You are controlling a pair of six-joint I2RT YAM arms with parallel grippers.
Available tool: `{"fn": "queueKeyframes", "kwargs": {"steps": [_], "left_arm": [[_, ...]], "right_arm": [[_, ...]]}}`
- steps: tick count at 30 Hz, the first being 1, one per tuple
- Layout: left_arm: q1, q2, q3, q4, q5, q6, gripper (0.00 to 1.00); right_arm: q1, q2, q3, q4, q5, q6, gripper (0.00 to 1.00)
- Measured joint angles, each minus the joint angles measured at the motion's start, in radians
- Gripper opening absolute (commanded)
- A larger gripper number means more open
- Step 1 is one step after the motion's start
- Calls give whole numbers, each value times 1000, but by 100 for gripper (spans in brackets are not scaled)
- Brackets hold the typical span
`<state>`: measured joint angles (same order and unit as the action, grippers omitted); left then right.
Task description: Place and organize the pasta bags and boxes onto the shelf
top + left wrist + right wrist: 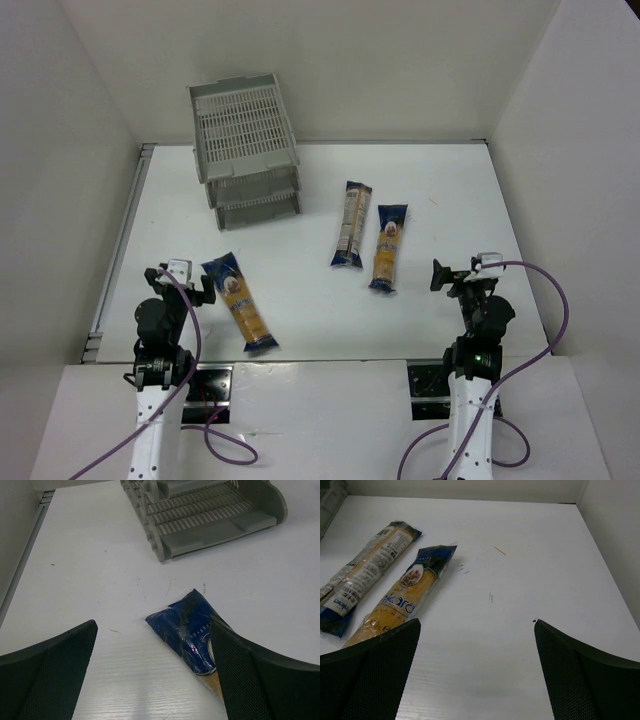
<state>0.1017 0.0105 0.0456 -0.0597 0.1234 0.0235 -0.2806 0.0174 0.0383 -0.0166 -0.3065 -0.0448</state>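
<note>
Three long pasta bags lie flat on the white table. One bag [240,301] lies at the near left; its dark blue end [187,630] shows just ahead of my right-hand finger in the left wrist view. A paler, greyer bag [351,224] and a yellow-orange bag [387,247] lie side by side at mid-table, and both show in the right wrist view, the paler bag [365,572] left of the yellow bag [407,597]. The grey three-tier shelf [245,150] stands at the back left, with its front [210,517] in the left wrist view. My left gripper [180,275] [155,675] is open and empty beside the near-left bag. My right gripper [460,275] [477,672] is open and empty.
White walls enclose the table on the left, back and right. A metal rail [120,250] runs along the table's left edge. A small orange fleck [500,551] lies on the table to the right of the yellow bag.
</note>
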Motion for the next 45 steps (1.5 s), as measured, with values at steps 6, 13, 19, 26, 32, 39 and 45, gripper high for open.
{"fn": "queueKeyframes", "kwargs": {"steps": [6, 13, 19, 26, 32, 39, 45], "left_arm": [[0, 0, 0, 0, -8, 0, 100], [0, 0, 0, 0, -13, 0, 100], [0, 0, 0, 0, -14, 0, 100], [0, 0, 0, 0, -15, 0, 100], [0, 0, 0, 0, -15, 0, 100], [0, -1, 0, 0, -15, 0, 100], [0, -2, 0, 0, -14, 0, 100]], "right_arm": [[0, 0, 0, 0, 0, 0, 99], [0, 0, 0, 0, -6, -4, 100], [0, 0, 39, -21, -145, -156, 100], [0, -1, 117, -225, -200, -926, 100], [0, 10, 174, -222, -80, -802, 100], [0, 360, 738, -374, -188, -634, 100], [53, 1031, 1357, -503, -98, -415, 100]]}}
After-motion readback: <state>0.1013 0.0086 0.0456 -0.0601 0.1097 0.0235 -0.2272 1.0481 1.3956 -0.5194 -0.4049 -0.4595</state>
